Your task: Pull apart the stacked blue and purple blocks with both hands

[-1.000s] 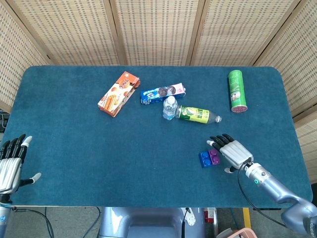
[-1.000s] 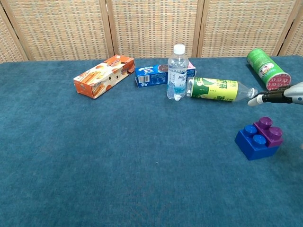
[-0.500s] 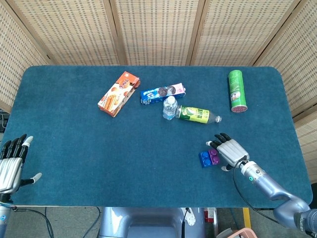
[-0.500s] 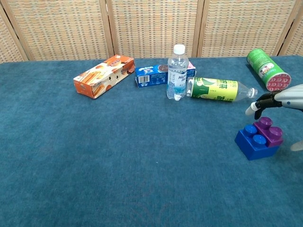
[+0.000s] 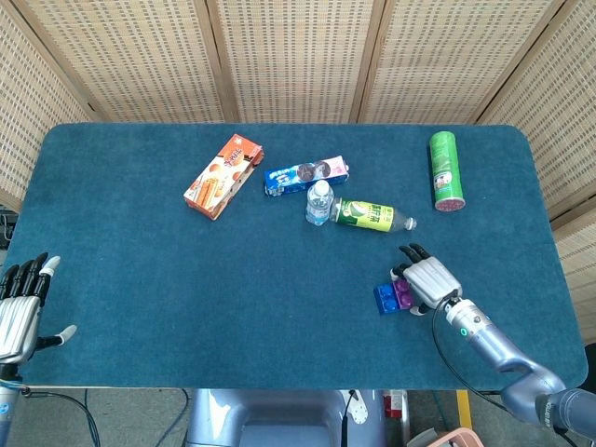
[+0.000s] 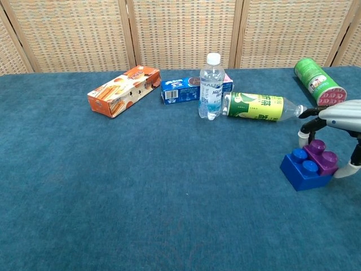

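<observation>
I am looking at the dark blue felt-covered table point(image 5: 140, 261), taking the stacked pair of blocks as my reference. The blue plastic studded block point(image 6: 303, 171) is sitting flat on the cloth with the purple plastic studded block point(image 6: 322, 157) pressed onto its far right part; the two are joined. My right hand point(image 5: 430, 279) is arching over the purple block from the right, fingers point(image 6: 305, 129) curving down on the far side and the thumb reaching down at the near right edge. I cannot tell whether it is gripping the block or only bracketing it. My left hand point(image 5: 20, 305) is hanging well apart from the blocks, off the table's near left corner, fingers spread and holding nothing.

Beyond the blocks, a green-labelled clear bottle point(image 6: 259, 107) is lying on its side, and just left of it a small clear water bottle point(image 6: 211, 86) is standing upright. Behind that are lying a blue biscuit packet point(image 6: 179, 91) and, further left, an orange snack carton point(image 6: 124, 91). A green cylindrical crisp can point(image 6: 316, 82) is lying well beyond the blocks and slightly to their right.
</observation>
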`<state>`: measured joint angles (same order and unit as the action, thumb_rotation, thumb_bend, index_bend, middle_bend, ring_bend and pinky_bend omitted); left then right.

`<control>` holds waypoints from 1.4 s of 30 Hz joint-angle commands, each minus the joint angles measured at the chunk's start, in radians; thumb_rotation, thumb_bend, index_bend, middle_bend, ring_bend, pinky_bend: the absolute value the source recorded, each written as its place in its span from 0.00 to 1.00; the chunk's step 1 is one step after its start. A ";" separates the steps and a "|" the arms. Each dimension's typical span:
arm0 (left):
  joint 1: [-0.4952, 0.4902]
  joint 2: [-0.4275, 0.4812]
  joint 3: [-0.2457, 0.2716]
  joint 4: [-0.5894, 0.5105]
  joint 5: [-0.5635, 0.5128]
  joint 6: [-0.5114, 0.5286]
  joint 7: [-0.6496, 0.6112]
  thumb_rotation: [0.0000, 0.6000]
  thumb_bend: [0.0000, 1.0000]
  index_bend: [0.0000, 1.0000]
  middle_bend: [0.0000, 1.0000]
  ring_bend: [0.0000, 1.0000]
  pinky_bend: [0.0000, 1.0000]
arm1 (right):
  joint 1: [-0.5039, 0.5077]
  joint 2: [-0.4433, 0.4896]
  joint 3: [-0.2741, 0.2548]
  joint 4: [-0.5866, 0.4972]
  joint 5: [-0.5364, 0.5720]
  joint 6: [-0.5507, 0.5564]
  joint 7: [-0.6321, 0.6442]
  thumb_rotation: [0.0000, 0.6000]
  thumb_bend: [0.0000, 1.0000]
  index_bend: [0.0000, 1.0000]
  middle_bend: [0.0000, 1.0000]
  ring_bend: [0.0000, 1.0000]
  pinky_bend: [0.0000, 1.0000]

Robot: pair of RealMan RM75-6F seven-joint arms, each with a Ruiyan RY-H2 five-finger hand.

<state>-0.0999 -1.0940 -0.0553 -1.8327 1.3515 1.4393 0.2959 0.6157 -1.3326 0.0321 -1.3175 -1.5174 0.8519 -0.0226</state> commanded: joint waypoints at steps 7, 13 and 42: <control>-0.003 -0.003 0.001 0.001 -0.005 -0.004 0.006 1.00 0.00 0.00 0.00 0.00 0.00 | -0.011 -0.018 -0.010 0.030 -0.067 0.114 0.090 1.00 0.14 0.55 0.58 0.10 0.00; -0.015 0.001 -0.002 -0.001 -0.012 -0.024 -0.002 1.00 0.00 0.00 0.00 0.00 0.00 | 0.000 0.018 0.014 -0.031 -0.061 0.143 0.175 1.00 0.17 0.56 0.58 0.11 0.00; -0.490 -0.153 -0.207 0.023 -0.183 -0.529 -0.175 1.00 0.00 0.00 0.00 0.00 0.01 | 0.249 -0.159 0.289 -0.320 0.587 0.052 -0.102 1.00 0.20 0.57 0.60 0.12 0.00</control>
<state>-0.5635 -1.2365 -0.2472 -1.7871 1.1992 0.9330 0.1011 0.8377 -1.4520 0.3002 -1.6371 -0.9949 0.8769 -0.0688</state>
